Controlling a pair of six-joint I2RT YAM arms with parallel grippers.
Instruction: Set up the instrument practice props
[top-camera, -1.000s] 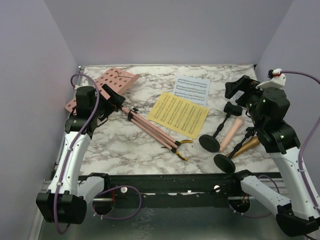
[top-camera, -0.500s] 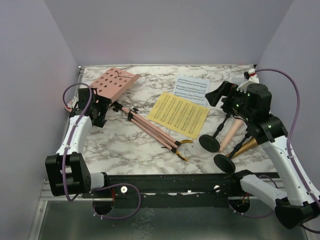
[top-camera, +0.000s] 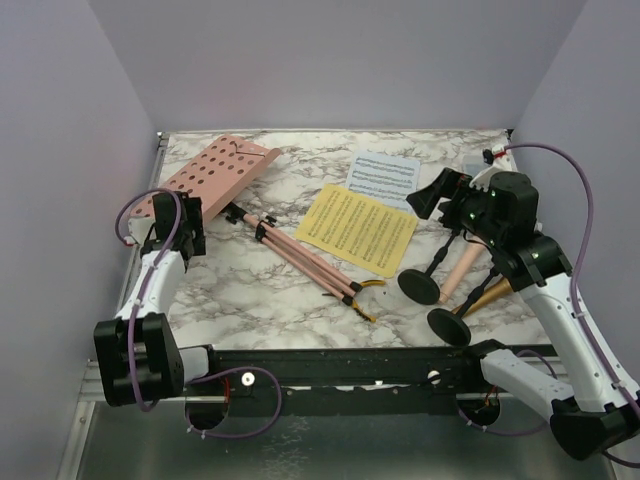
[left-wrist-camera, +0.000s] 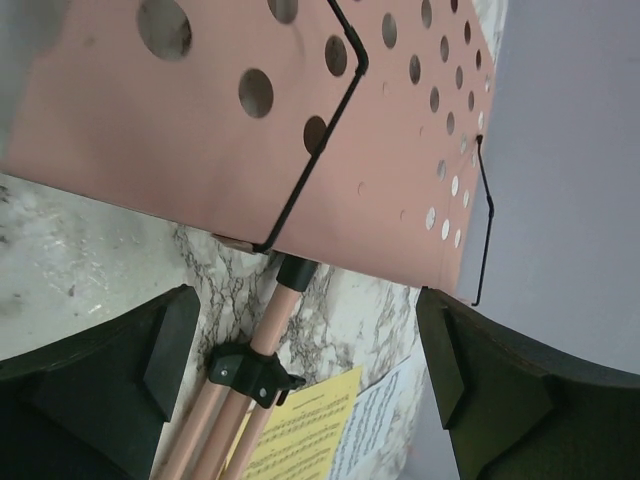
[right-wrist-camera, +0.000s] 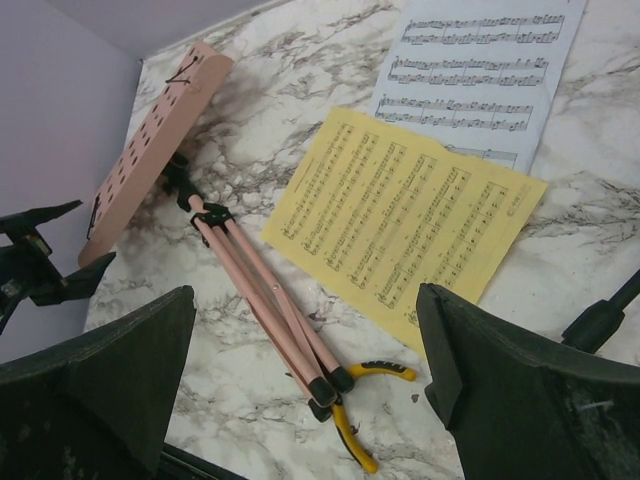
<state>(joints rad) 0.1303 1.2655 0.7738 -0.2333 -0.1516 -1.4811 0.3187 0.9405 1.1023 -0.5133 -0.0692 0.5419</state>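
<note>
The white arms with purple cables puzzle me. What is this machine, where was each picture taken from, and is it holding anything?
Two robot arms stand at a marble-patterned table, each ending in a two-finger gripper. The wide picture looks down from above and behind; the other two come from cameras on the wrists. The pink perforated music rack lies down, legs folded, beside a yellow sheet-music page, a white page, a pink microphone, a gold microphone, two black round-based holders and yellow-handled pliers. The left gripper and right gripper are open, holding nothing.
</note>
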